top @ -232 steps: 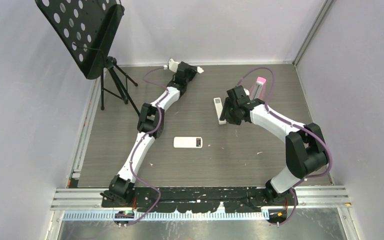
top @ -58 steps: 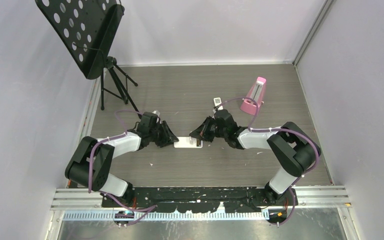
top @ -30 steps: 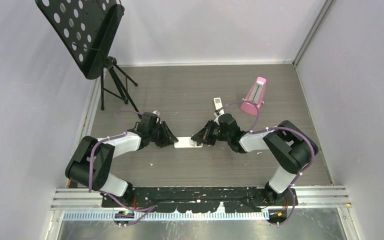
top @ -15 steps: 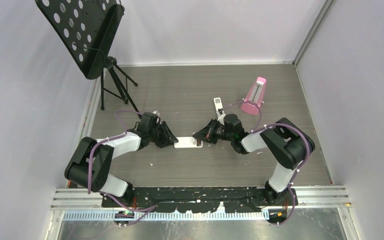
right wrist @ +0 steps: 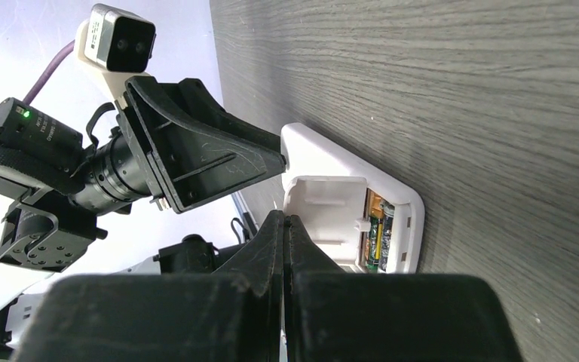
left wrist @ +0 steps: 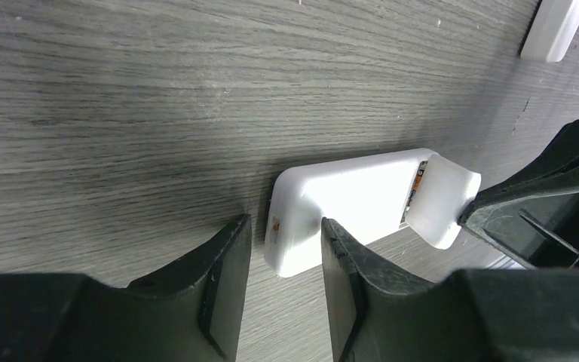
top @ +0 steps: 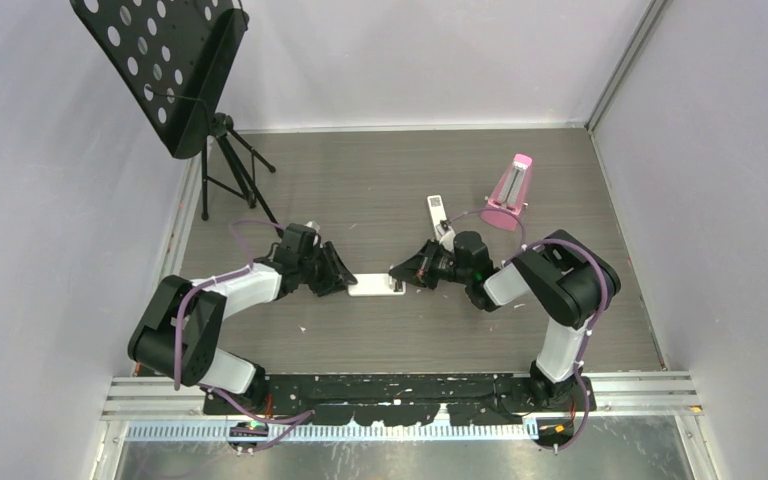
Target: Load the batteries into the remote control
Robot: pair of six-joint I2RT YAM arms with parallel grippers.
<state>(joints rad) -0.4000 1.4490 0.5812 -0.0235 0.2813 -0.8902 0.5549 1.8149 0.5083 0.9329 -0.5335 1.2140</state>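
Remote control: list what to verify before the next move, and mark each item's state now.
1. Remote control flat on the table, back up: ok.
2. Batteries in the compartment: ok, two show inside; whether they are fully seated, cannot tell.
3. Battery cover closed: not ok, it stands raised off the compartment.
4. Left gripper clamping the remote's end: not ok, its jaws are open on either side of that end.
5. Right gripper shut, with its tips at the cover's edge: ok.
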